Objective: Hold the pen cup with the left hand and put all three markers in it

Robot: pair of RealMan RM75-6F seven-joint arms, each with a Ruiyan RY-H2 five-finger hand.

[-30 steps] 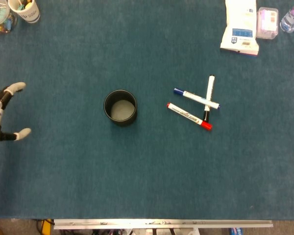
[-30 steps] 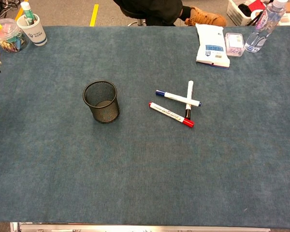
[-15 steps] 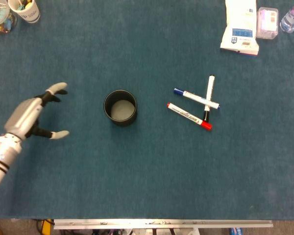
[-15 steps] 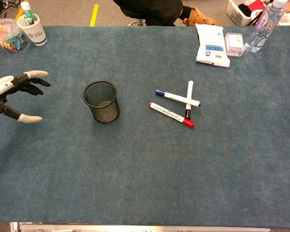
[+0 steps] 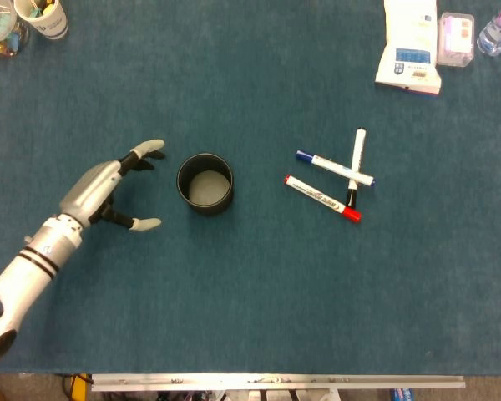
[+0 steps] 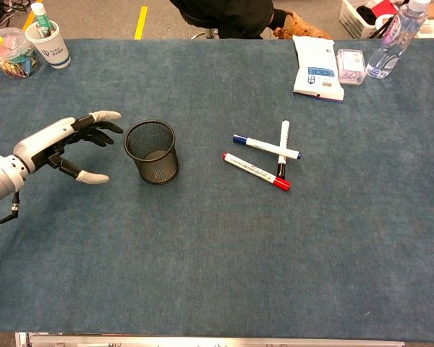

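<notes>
Bright, even light (barely any shadows), both views sharp.

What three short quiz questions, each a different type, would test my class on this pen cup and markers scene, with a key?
1. True or false: the left hand already grips the pen cup.
2. Multiple choice: which marker lies across the blue-capped marker? A. the red-capped marker; B. the black-capped marker; C. none.
3. Fill in: the number of markers inside the cup is ____.

Key
1. False: the hand is open beside the cup, apart from it.
2. B
3. Zero: all three lie on the table.
</notes>
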